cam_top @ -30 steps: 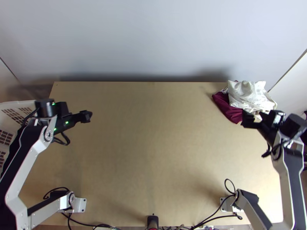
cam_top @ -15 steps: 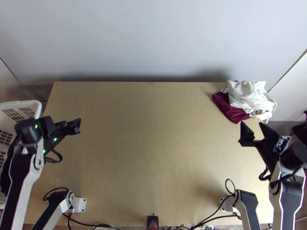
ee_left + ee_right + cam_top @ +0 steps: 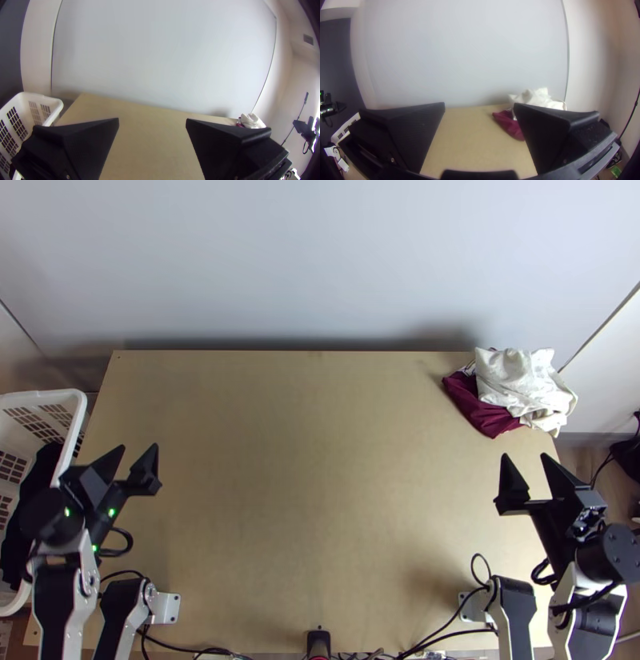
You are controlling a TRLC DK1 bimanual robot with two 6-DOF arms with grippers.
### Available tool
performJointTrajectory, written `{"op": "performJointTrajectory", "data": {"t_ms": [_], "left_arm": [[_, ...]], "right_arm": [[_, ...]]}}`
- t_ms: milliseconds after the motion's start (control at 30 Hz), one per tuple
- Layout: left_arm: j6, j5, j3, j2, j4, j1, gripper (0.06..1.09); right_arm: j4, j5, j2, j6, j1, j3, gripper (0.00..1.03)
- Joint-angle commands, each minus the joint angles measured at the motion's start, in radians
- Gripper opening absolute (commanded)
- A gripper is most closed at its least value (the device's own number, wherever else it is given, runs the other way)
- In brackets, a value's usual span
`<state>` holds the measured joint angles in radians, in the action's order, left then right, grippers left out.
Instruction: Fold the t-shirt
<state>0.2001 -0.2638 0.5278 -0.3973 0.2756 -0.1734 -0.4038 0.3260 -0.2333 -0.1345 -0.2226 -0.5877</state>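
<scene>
A maroon cloth point(image 3: 480, 412) lies bunched at the table's far right corner, with a white cloth point(image 3: 520, 384) crumpled on top; I cannot tell which is the t-shirt. My left gripper point(image 3: 134, 464) stands open at the table's left side, far from the cloths. Nearer the cloths, a little toward the front edge, my right gripper point(image 3: 524, 478) is open with nothing between its fingers. The left wrist view has the left gripper point(image 3: 152, 121) spread wide. In the right wrist view the maroon cloth point(image 3: 510, 125) appears partly behind one finger of the right gripper point(image 3: 479, 106).
A white basket point(image 3: 76, 408) with dark cloth point(image 3: 36, 492) inside stands beside the table's left edge. Bare wood point(image 3: 320, 460) stretches across the middle. Cables run along the near edge, and a pale wall point(image 3: 320, 260) rises behind the table.
Both arms have drawn back toward the near edge, the left also shifting left. The left gripper's fingers now show apart; the right gripper has come clear of the cloths. The cloths have stayed put.
</scene>
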Motion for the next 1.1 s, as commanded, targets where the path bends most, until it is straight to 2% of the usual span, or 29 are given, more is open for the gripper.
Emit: {"op": "performJointTrajectory", "data": {"t_ms": [0, 133, 233, 400, 500, 700, 867, 900, 1067], "left_arm": [[-0.021, 0.006, -0.112, 0.192, -0.065, -0.003, 1.03], [-0.028, 0.009, -0.149, 0.233, -0.082, -0.005, 1.03], [-0.021, 0.014, -0.187, 0.281, -0.118, -0.006, 1.03], [-0.021, 0.015, -0.239, 0.314, -0.147, -0.011, 1.03], [0.004, 0.038, -0.27, 0.347, -0.191, -0.018, 1.04], [0.048, 0.043, -0.362, 0.399, -0.383, -0.028, 1.04], [0.024, 0.047, -0.436, 0.4, -0.532, -0.031, 1.04], [0.018, 0.047, -0.443, 0.4, -0.532, -0.034, 1.04], [0.012, 0.047, -0.446, 0.4, -0.424, -0.038, 1.04]], "right_arm": [[0.071, -0.002, 0.101, 0.016, 0.003, 0.08, 0.96], [0.126, -0.002, 0.147, 0.026, 0.005, 0.155, 0.96], [0.158, -0.008, 0.178, -0.01, 0.006, 0.18, 0.96], [0.243, -0.012, 0.239, -0.011, 0.005, 0.239, 0.98], [0.346, -0.012, 0.241, -0.011, 0.006, 0.278, 0.98], [0.586, -0.015, 0.241, -0.013, 0.062, 0.396, 0.98], [0.606, -0.045, 0.241, -0.001, 0.147, 0.471, 0.98], [0.603, -0.053, 0.241, 0.001, 0.158, 0.485, 0.98], [0.399, -0.068, 0.236, 0.001, 0.221, 0.491, 0.98]]}}
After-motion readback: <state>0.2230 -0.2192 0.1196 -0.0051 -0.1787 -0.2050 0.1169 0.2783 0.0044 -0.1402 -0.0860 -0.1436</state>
